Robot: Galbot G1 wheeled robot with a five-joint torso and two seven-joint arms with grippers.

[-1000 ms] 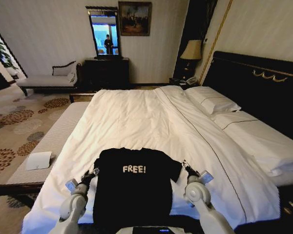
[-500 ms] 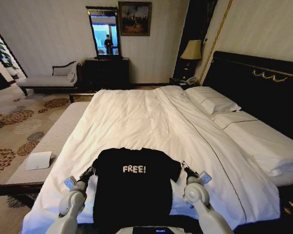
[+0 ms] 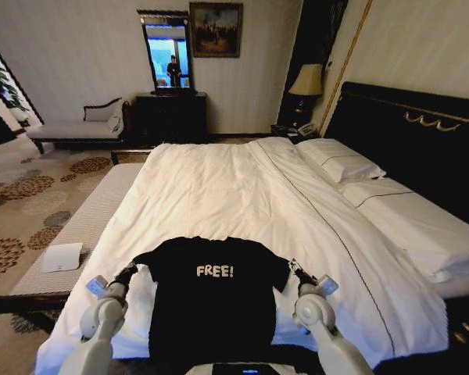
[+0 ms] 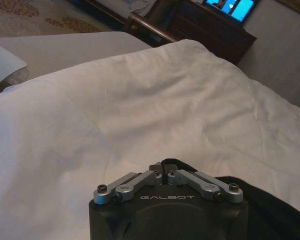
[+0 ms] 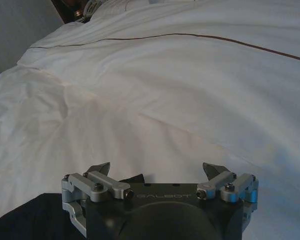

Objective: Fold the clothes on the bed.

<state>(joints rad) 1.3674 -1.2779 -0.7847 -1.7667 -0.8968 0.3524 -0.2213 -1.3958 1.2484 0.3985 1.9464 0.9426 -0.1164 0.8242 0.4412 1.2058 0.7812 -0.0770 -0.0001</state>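
Observation:
The clothes, one black T-shirt (image 3: 215, 301) with white "FREE!" lettering, lie flat on the near end of the bed (image 3: 219, 183). My left gripper (image 3: 130, 271) is shut on the shirt's left sleeve, which is drawn out sideways. In the left wrist view the left gripper (image 4: 163, 167) has its fingers pressed together, with black cloth (image 4: 265, 202) beside it. My right gripper (image 3: 293, 267) rests at the right sleeve. The right wrist view shows the right gripper (image 5: 157, 171) open, its fingertips (image 5: 102, 167) spread over the white duvet, and the shirt's black cloth (image 5: 30, 220) near one finger.
White pillows (image 3: 340, 162) and a dark headboard (image 3: 422, 129) are on the right. A padded bench (image 3: 86, 223) with a white flat object (image 3: 61, 256) runs along the bed's left side. A dresser (image 3: 170, 116), chaise (image 3: 74, 129) and lamp (image 3: 309, 80) stand at the far wall.
My left gripper has moved outward to the left, pulling the shirt's left sleeve out with it. The right gripper has barely moved.

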